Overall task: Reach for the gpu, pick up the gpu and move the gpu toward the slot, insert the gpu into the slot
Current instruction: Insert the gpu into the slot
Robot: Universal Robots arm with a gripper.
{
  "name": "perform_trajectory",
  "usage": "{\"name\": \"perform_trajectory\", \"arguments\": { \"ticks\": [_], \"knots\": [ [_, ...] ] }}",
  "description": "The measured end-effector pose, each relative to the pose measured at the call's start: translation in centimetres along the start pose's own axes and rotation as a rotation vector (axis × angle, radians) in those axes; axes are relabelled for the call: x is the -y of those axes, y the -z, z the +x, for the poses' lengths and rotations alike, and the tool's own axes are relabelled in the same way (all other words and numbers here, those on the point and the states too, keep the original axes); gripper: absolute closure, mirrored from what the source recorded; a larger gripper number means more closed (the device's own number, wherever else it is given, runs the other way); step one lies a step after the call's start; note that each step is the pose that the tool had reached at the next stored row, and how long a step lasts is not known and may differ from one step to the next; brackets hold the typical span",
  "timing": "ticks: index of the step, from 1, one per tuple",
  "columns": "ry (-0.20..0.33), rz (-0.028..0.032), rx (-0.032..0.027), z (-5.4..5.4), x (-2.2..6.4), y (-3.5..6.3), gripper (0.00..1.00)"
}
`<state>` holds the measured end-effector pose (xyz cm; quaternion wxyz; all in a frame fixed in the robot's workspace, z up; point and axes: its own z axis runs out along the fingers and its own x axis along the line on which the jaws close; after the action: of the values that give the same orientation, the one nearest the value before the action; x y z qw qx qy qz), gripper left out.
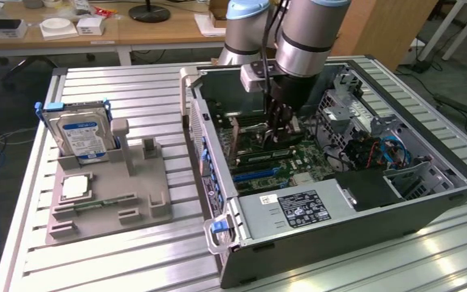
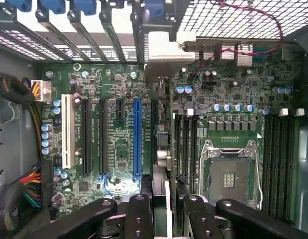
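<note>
End effector (image 2: 165, 215) clamps gpu (image 2: 162, 159) — beside blue slot (image 2: 137, 134).

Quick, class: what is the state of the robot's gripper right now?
Gripper: closed on the gpu, holding it edge-on over the motherboard.

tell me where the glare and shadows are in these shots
Exterior view: glare on the table slats, the case interior shadowed under the arm. Wrist view: bright backlight washes out the vent grille; the motherboard around the gpu is evenly lit.
</note>
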<state>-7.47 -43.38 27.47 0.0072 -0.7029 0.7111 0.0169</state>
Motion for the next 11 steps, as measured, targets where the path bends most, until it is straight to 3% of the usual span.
{"name": "perform_trajectory", "arguments": {
  "ticks": [11],
  "knots": [
    [0.0,0.0,-0.0025,1.07,0.01,-0.28,0.72]
  ]
}}
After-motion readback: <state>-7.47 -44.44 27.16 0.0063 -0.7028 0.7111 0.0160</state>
